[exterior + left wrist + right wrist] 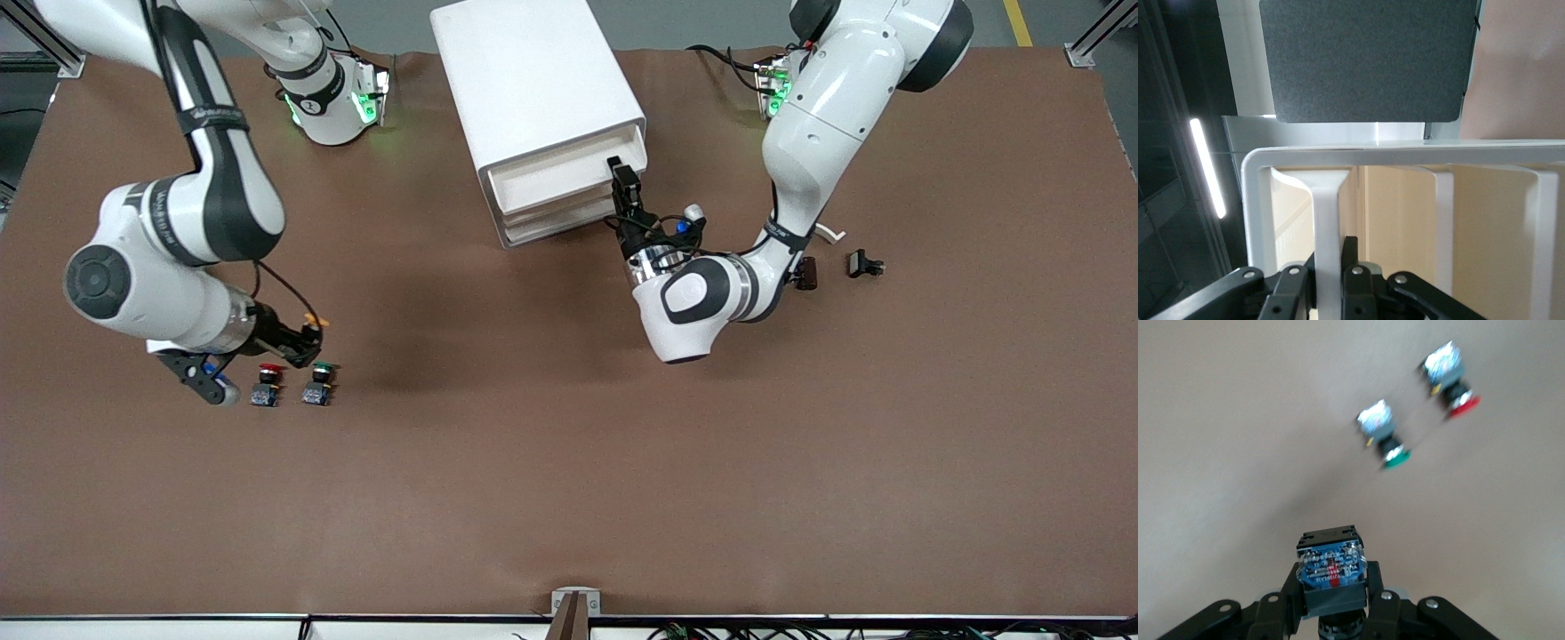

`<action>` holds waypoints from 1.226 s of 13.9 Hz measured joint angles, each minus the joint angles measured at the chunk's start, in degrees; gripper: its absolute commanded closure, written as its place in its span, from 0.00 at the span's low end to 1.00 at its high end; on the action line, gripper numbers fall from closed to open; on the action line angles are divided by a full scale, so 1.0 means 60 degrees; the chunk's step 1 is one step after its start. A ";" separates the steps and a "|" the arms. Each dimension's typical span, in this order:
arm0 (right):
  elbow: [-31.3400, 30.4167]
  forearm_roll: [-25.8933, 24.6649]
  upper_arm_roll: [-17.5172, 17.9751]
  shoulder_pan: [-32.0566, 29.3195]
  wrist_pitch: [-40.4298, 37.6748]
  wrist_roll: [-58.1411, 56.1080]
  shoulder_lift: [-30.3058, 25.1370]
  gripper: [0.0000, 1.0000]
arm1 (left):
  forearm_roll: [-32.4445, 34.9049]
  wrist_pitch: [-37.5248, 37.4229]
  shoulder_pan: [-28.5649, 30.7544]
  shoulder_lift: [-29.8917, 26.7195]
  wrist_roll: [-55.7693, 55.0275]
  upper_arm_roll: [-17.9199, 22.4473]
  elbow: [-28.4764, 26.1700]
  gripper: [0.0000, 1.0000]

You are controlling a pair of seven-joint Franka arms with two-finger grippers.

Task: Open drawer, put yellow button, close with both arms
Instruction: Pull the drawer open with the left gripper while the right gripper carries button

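Right tool clamps the yellow button by its stiff, light body over the counter; left tool pinches the drawer front's rigid lip — slides easily.

Readable text: almost none.

- Right arm: grey lettering on the black band of the upper link, too small to make out.
- Right arm base: round black mark with a white character, possibly a "1" or "I"; cannot tell which.
- Button module in the right wrist view: blue label with fine white print and a red mark, illegible.

No brand, number or sign elsewhere can be read.
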 measured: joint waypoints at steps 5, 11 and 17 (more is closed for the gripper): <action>0.0897 0.0019 0.0026 0.2116 -0.1568 0.2843 -0.0669 1.00 | 0.0055 0.0109 0.0701 -0.0003 0.0000 0.0034 0.0309 0.88; 0.1162 0.0040 0.0045 0.4622 -0.1789 0.5699 -0.1415 1.00 | 0.0189 0.0154 0.1530 -0.0007 0.0000 0.0045 0.0584 0.86; 0.1281 0.0041 0.0028 0.6056 -0.1068 0.7033 -0.1197 1.00 | 0.0372 0.0129 0.1873 -0.0007 0.0000 0.0045 0.0630 0.68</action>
